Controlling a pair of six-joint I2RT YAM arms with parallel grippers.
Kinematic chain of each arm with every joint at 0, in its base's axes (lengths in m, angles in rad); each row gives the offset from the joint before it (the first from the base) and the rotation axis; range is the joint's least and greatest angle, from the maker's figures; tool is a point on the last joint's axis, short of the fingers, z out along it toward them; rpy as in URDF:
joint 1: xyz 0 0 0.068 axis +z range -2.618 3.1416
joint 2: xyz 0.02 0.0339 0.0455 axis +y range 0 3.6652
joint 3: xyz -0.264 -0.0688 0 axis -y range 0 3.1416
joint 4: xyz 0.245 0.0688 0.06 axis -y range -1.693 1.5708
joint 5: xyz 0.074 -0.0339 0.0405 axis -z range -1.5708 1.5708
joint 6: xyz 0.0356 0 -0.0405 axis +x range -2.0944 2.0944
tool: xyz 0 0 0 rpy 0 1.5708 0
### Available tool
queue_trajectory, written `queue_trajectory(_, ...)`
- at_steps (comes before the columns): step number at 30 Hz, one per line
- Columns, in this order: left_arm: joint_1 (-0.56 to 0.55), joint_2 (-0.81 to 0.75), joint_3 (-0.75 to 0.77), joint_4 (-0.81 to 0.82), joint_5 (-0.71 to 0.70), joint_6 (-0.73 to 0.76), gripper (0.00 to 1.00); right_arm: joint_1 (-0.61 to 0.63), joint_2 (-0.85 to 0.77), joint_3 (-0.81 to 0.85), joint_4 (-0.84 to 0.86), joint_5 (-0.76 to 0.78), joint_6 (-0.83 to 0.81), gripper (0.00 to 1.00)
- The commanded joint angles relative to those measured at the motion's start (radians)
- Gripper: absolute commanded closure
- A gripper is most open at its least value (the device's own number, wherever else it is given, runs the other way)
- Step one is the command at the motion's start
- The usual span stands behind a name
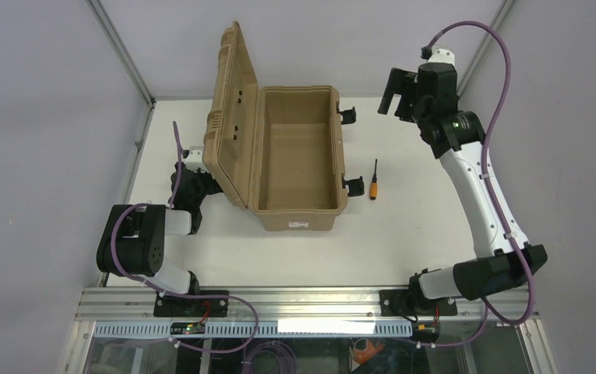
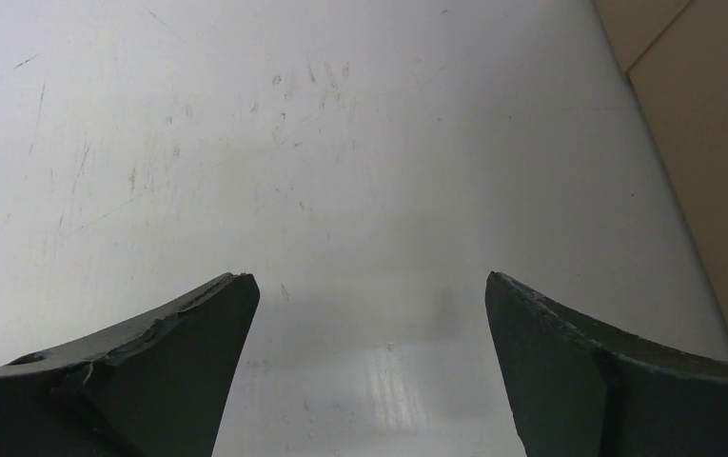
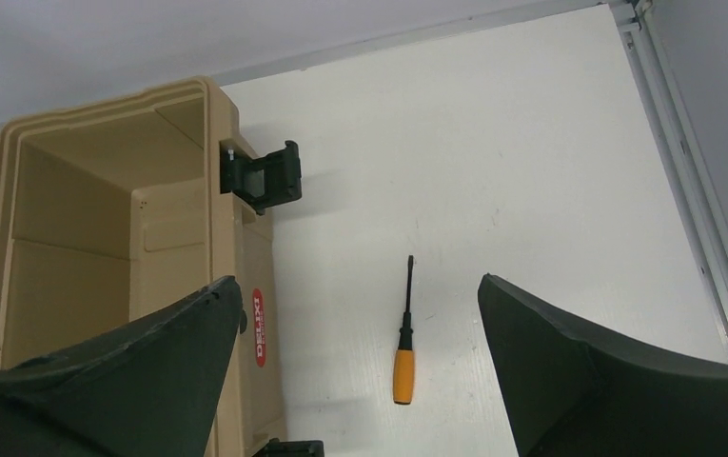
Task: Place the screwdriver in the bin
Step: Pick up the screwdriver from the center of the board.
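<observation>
1. The left arm point(image 1: 135, 245) has bulky black joint housings, one face dotted with small round holes, and a short white link between them.
2. The right arm point(image 1: 474, 187) has a long white link, black joint housings and a small green light point(image 1: 456, 122) on one of them.
3. A purple cable point(image 1: 474, 23) runs along each arm, held to the white link by dark ties.
4. Each base point(image 1: 189, 302) is a flat black plate.
5. The fingers point(image 3: 131, 381) are dark, curved and tapering, with scuffed, chipped edges.

Matt tan plastic bin point(image 1: 298, 218); orange plastic screwdriver point(image 3: 404, 333) handle; smooth, scuffed white table point(image 2: 245, 143).
</observation>
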Motion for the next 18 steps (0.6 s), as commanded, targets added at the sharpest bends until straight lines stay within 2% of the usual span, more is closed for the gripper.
queue_trajectory(1, 0.005, -0.031, -0.004, 0.037, 0.022, -0.011, 0.01, -0.003, 0.099, 0.146, -0.165, -0.008, 0.018, 0.01)
queue_trajectory(8, 0.005, -0.031, -0.004, 0.037, 0.021, -0.011, 0.01, -0.032, 0.235, 0.246, -0.303, -0.035, 0.049, 0.01)
queue_trajectory(18, 0.005, -0.030, -0.004, 0.037, 0.022, -0.011, 0.01, -0.085, 0.330, 0.188, -0.326, -0.124, 0.077, 0.03)
